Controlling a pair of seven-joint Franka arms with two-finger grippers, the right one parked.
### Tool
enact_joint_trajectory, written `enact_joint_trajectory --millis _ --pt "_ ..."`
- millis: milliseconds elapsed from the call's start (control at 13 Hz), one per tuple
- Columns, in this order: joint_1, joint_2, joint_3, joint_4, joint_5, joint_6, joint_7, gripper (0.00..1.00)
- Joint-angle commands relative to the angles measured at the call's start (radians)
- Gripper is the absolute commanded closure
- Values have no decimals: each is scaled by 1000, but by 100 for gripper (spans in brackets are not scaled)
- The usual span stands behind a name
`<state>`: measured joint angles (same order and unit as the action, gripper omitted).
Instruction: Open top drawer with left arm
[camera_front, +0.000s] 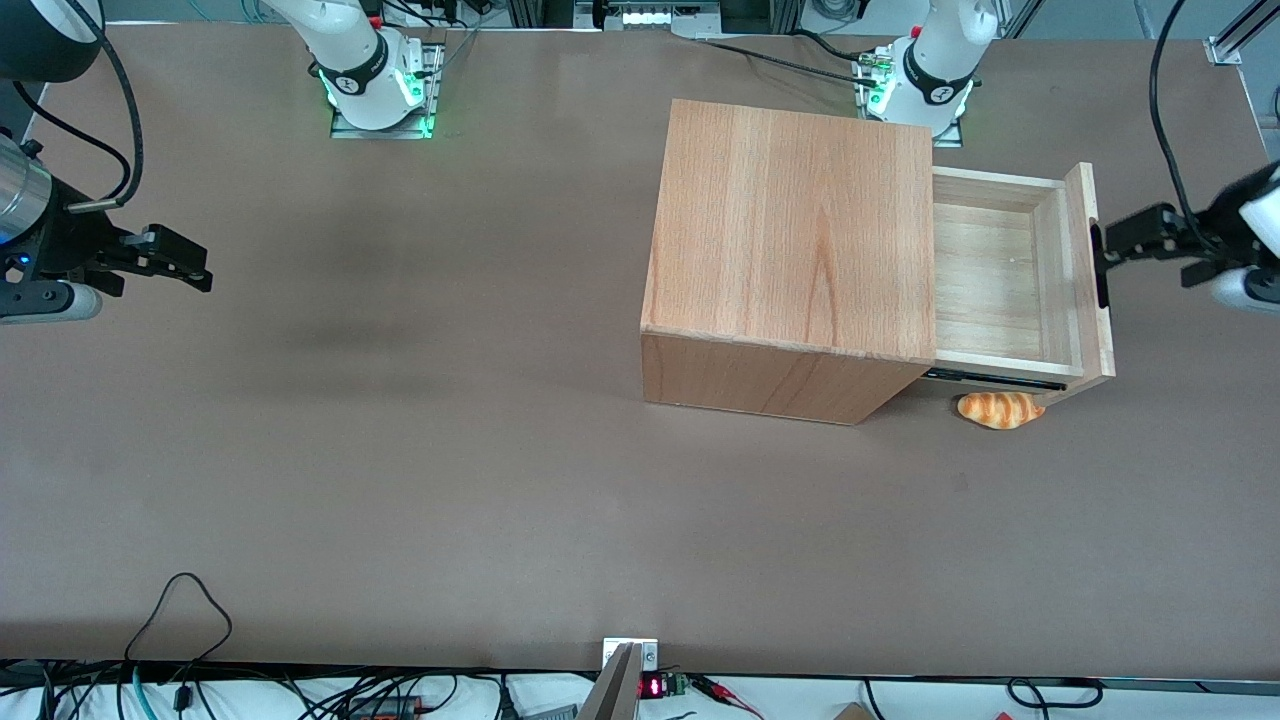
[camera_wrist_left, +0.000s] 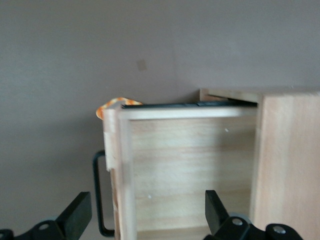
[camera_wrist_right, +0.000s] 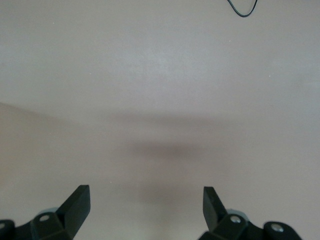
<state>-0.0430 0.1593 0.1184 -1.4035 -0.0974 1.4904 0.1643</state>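
1. Jaws (camera_front: 1105, 250) of the left arm (camera_front: 1235, 250) stand apart, one finger (camera_wrist_left: 77, 215) outside the front panel and the other finger (camera_wrist_left: 216, 212) over the drawer's inside, clamped on nothing.
2. They hang well above the front panel of the top drawer (camera_front: 995, 275) and its black handle; neither fingertip touches the panel.
3. That drawer is pulled well out of the cabinet (camera_front: 795, 250) toward the working arm's end of the worktop (camera_front: 400, 450), its pale plywood inside bare and open to view.
4. In the left wrist view the drawer (camera_wrist_left: 185, 170) shows its light floor and side walls, with the cabinet's body (camera_wrist_left: 287, 160) beside it and the black handle (camera_wrist_left: 100, 192) standing off the panel's outer face.
5. Below the drawer's side nearer the front camera a black slide rail (camera_front: 995, 378) shows.
6. One croissant (camera_front: 1000, 408) lies on the worktop just beside the cabinet, under the open drawer's nearer edge; its tip also peeks out past the drawer's corner in the wrist view (camera_wrist_left: 112, 106).
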Motion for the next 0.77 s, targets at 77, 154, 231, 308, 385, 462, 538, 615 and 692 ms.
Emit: enact_joint_trajectory --millis 77,154,231,308,385,462,538,615,692 --pt "22 -44 -14 -37 -14 -66 -145 0" --pt "20 -44 -17 -26 -31 -88 -219 0" --pt "20 -46 -41 -25 -21 -93 -238 0" --pt "20 -53 -58 -26 5 -91 -235 0" --pt "20 -75 -72 -31 45 -88 -221 0" --pt "23 -99 -100 -41 82 -78 -212 0" --pt "28 -110 -109 -45 103 -70 -212 0" --pt "32 -116 -109 -52 104 -52 -212 0" --pt "37 -125 -111 -70 102 -36 -212 0"
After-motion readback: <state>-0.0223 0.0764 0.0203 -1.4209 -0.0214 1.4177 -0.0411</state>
